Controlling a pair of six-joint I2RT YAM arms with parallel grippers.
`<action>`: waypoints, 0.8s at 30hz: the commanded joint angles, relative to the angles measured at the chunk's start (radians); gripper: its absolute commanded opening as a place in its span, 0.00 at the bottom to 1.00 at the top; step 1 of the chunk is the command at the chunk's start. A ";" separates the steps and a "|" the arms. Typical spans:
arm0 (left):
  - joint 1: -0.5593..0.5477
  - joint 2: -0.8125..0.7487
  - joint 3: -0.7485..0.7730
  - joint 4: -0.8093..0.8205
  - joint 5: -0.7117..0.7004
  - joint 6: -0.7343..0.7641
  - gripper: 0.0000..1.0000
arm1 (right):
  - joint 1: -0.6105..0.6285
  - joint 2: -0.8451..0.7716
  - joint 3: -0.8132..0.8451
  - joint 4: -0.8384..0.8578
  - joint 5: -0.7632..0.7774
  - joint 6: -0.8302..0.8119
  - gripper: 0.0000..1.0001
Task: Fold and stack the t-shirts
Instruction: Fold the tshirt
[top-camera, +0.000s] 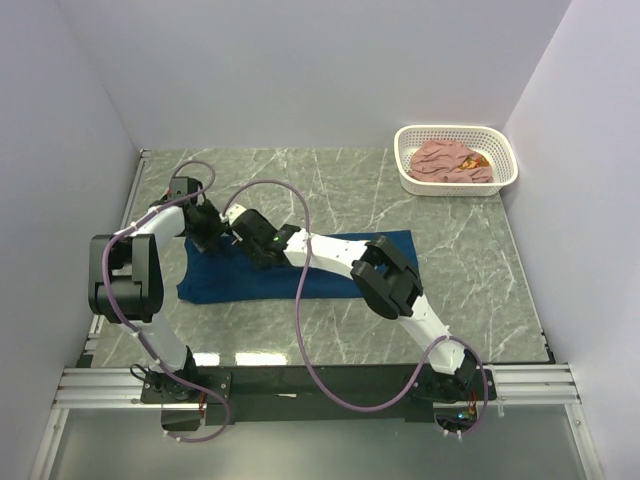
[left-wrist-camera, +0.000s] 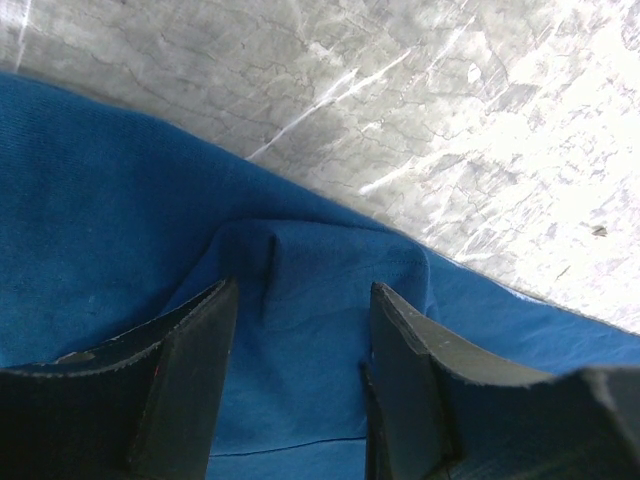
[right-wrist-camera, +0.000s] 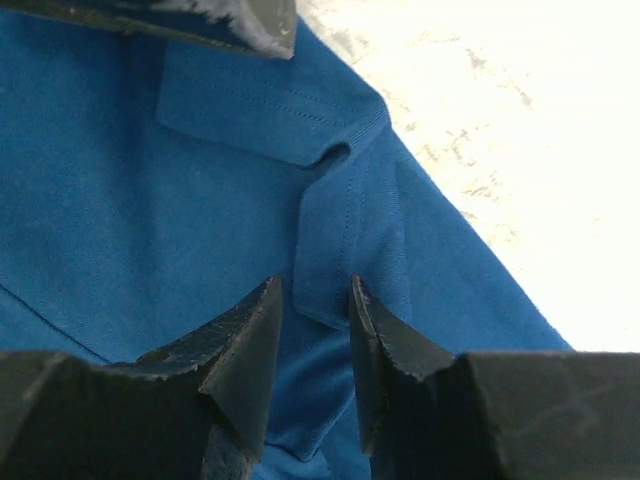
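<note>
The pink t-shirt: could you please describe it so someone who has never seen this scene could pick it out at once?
Start at the grey marble table and look to its far right corner, where a white perforated basket stands. The pink t-shirt lies crumpled inside it, with orange print showing. The only other garment, the blue t-shirt, lies flat on the table itself.

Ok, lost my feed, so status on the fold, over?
Left pincer and right pincer open, down on blue t-shirt, far-left corner. Lies flat on table. Pink t-shirt in basket. Nothing in the way.
</note>
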 joint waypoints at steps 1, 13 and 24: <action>-0.008 0.004 -0.003 0.004 0.005 0.013 0.61 | 0.012 0.020 0.036 -0.016 -0.003 -0.019 0.41; -0.013 0.012 0.012 -0.016 -0.016 0.015 0.57 | 0.009 -0.008 0.016 0.012 0.003 -0.017 0.23; -0.011 0.015 0.031 -0.030 -0.001 0.009 0.54 | -0.065 -0.071 -0.015 0.052 -0.083 0.086 0.14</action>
